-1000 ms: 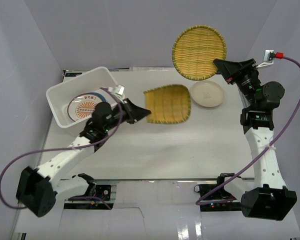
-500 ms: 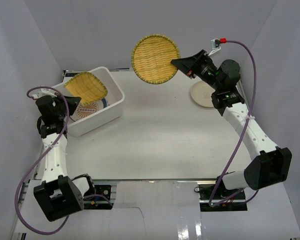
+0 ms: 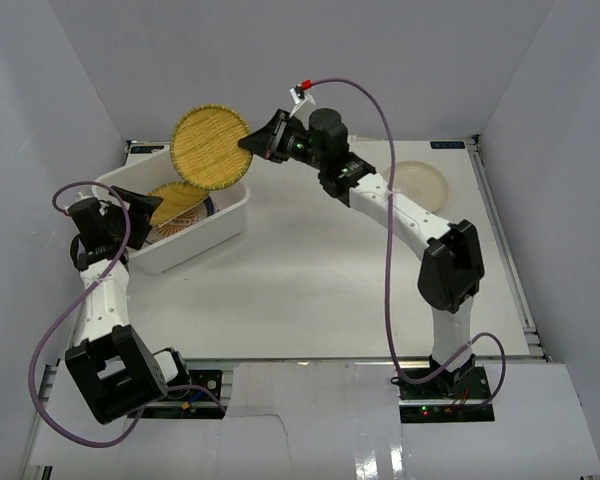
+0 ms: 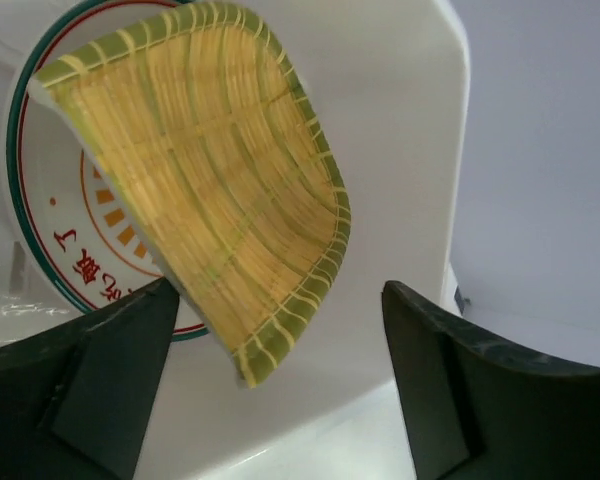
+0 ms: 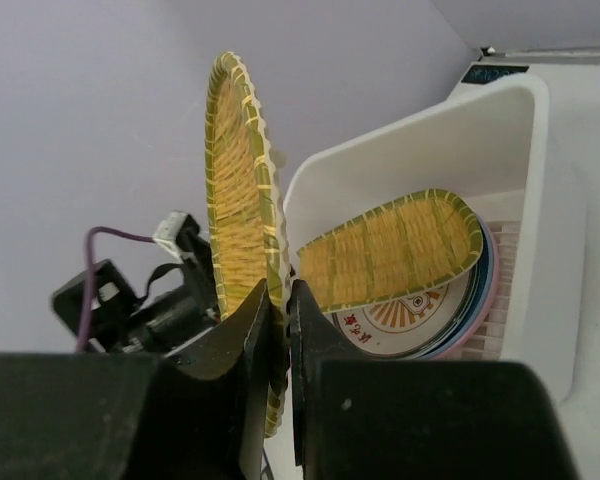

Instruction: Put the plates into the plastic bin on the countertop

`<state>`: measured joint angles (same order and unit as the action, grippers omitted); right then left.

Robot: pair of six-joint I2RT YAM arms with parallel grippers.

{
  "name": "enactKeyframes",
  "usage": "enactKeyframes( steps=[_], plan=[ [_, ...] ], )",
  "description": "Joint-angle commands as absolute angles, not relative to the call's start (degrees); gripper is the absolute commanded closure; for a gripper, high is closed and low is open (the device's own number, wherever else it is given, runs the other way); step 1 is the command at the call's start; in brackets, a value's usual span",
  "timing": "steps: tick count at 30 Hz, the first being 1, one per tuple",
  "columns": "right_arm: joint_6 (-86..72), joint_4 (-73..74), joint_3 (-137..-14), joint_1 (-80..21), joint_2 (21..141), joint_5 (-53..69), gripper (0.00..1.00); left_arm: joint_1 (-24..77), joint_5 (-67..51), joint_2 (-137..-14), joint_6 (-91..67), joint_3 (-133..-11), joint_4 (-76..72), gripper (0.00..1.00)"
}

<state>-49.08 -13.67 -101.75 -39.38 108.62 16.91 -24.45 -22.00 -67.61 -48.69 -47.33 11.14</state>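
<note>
Pinching round woven plate (image 3: 210, 148) over plastic bin (image 3: 198, 245) with right gripper (image 3: 250, 145); left gripper (image 3: 145, 202) wide, curved woven plate (image 4: 210, 170) ahead inside atop sunburst plate (image 4: 85, 240).

The round woven plate (image 3: 209, 148) looks rough, matt straw; the plastic bin (image 3: 202, 240) smooth, faintly glossy.

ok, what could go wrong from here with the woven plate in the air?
1. The right gripper pinches the round woven plate only at its rim, on edge above the bin: it could slip or swing.
2. The other woven plate lies tilted on the stack in the bin; a plate dropped on it may end up propped or slide out.
3. The left gripper hangs open right by the bin, so the arms might clash.
</note>
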Motion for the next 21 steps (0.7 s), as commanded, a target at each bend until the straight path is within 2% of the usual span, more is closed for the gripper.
enactKeyframes(
  steps=[1, 7, 12, 18, 19, 20, 21],
  plan=[
    [-46.41, -13.45, -109.33, -42.35, 113.72, 11.43, 0.92, -24.52, -22.5, -62.25, -47.73, -47.29, 11.16, 0.05],
    [-46.05, -12.4, -115.29, -44.82, 122.59, 6.95, 0.92, -23.47, -17.69, -56.7, -46.94, -50.0, 13.97, 0.02],
    [-46.05, -7.91, -122.86, -47.01, 130.15, 5.63, 0.92, -23.38, -14.06, -55.72, -45.09, -58.18, 18.54, 0.02],
    [-49.13, -6.59, -128.58, -49.21, 136.93, 4.49, 0.92, -21.27, -25.91, -56.43, -45.44, -61.17, 14.86, 0.02],
    [-49.65, -6.77, -128.84, -49.39, 137.46, 4.4, 0.89, -20.83, -27.32, -56.51, -45.44, -61.69, 14.68, 0.02],
    [-49.92, -7.03, -129.11, -49.57, 138.16, 4.48, 0.7, -19.61, -30.55, -56.43, -45.35, -62.22, 14.33, 0.02],
    [-49.92, -7.12, -129.37, -49.66, 138.16, 4.74, 0.55, -18.9, -32.5, -56.43, -45.26, -63.01, 13.37, 0.02]
  ],
)
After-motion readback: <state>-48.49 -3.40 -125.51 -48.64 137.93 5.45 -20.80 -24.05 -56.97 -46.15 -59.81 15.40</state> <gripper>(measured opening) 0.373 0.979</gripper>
